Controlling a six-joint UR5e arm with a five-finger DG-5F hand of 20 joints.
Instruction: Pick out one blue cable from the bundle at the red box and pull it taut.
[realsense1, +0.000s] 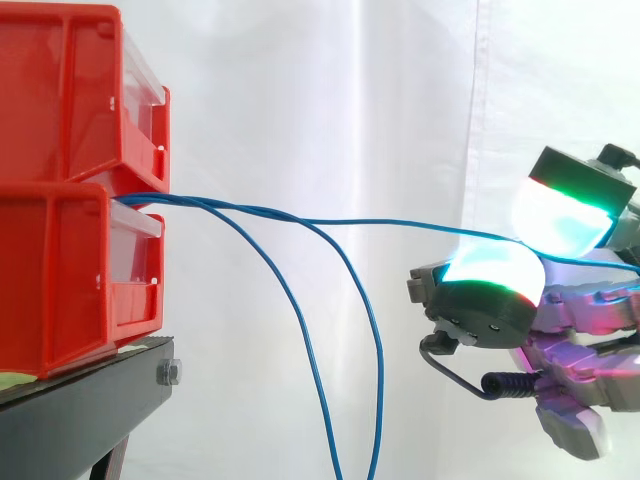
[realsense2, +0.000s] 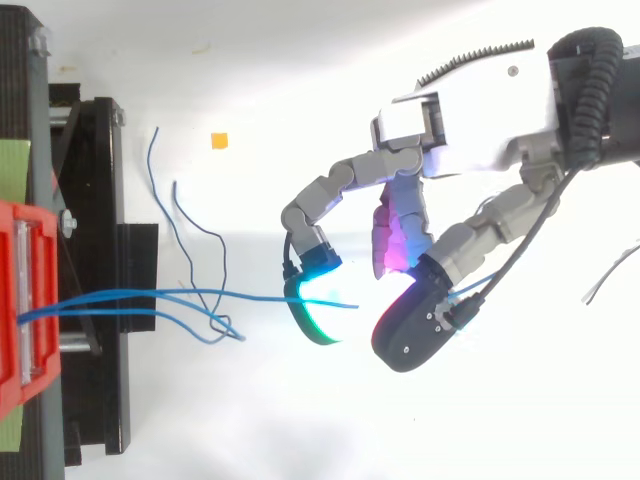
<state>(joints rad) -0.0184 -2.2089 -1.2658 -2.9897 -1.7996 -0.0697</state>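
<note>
Two red bins (realsense1: 60, 270) are stacked on a black stand (realsense1: 90, 400) at the left. A bundle of thin blue cables comes out from between them. One blue cable (realsense1: 380, 222) runs almost level to the right, with a slight sag, into my hand (realsense1: 590, 300). The hand's glowing fingertips (realsense1: 490, 275) are curled and pinch this cable between an upper and a lower pad. From above, the same cable (realsense2: 250, 295) leads from the red bin (realsense2: 15, 300) to the hand (realsense2: 470, 130). Two other blue cables (realsense1: 310, 330) droop in loops below the frame.
The loose ends of the other cables (realsense2: 185, 230) lie on the white floor beside the black stand (realsense2: 95, 250). A small orange square (realsense2: 219, 140) lies further back. A thin grey wire (realsense2: 610, 275) lies at the right edge. A white curtain hangs behind.
</note>
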